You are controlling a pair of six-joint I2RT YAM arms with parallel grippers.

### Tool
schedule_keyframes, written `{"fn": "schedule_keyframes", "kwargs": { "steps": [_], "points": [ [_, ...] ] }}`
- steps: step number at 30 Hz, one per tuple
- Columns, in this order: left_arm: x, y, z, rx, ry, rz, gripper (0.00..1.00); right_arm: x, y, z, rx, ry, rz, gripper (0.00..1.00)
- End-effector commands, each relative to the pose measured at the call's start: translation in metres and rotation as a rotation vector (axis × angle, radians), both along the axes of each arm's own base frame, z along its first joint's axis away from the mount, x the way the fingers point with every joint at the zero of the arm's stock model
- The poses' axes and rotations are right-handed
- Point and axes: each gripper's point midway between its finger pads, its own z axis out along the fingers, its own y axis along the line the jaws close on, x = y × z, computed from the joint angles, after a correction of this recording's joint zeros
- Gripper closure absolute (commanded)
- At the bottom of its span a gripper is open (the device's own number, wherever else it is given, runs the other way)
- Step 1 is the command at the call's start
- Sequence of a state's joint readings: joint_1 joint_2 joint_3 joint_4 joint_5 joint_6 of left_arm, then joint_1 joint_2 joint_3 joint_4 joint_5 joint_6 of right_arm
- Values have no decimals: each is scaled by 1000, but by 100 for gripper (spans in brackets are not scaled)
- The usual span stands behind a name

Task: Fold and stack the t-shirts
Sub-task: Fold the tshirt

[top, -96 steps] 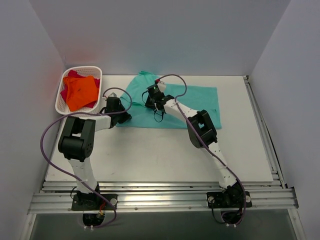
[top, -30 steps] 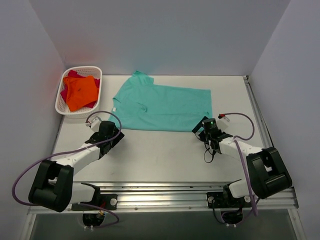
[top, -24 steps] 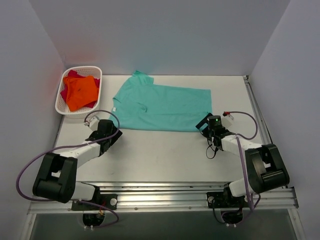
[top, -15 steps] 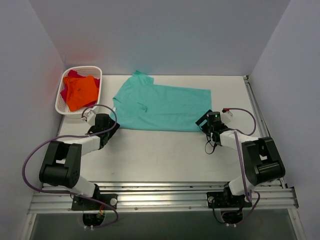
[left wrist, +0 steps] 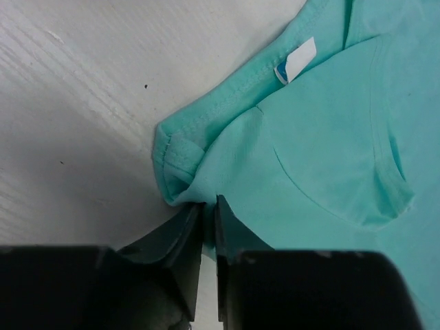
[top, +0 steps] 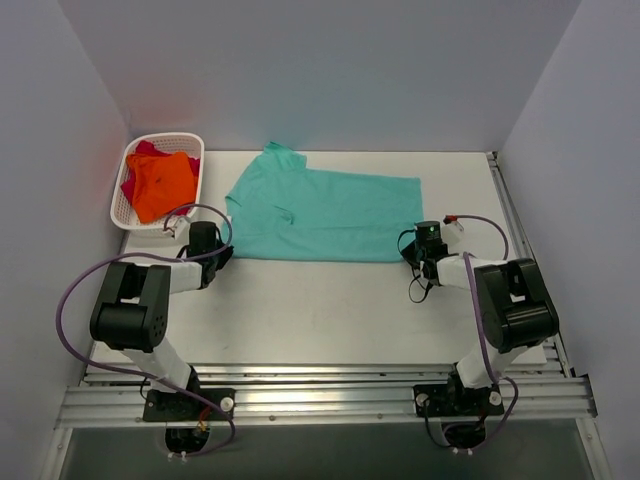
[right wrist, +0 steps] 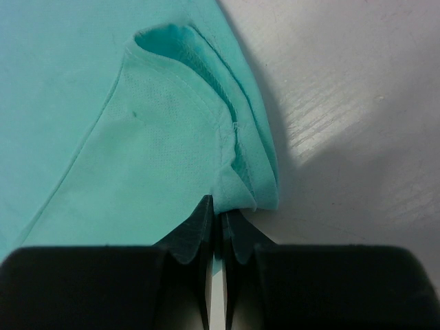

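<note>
Plainly, the teal t-shirt [top: 325, 215] lay spread flat on the table [top: 320, 310], just right of the white basket [top: 118, 205]. The basket held the orange t-shirt [top: 162, 185] on top of the magenta t-shirt [top: 146, 148]. The left gripper [left wrist: 208, 206] pinched the teal t-shirt's near corner on the basket side. The right gripper [right wrist: 216, 207] was pressed together on the near corner farthest from the basket.

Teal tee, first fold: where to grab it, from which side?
Take the teal tee by its two near-edge corners, coming low from the near side: the hem bunches into a raised lip there. Left tool and right tool pinch exactly those.
</note>
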State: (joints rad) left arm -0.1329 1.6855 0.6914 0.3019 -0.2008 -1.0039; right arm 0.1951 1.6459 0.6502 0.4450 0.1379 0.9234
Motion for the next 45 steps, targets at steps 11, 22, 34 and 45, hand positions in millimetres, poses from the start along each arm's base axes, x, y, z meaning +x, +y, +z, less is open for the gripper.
{"fn": "schedule_keyframes", "kwargs": {
  "steps": [11,22,34,45],
  "points": [
    [-16,3,6,25,34,-30,98,-43,-16,-4,-66,138,5,100],
    [-76,-8,28,13,36,-48,98,-89,-23,30,-75,117,31,100],
    [-165,-12,55,17,33,-67,94,-146,-24,51,-31,99,65,87],
    [-203,-7,102,-2,-26,-117,9,-154,-46,120,-89,-25,-16,4]
  ]
}}
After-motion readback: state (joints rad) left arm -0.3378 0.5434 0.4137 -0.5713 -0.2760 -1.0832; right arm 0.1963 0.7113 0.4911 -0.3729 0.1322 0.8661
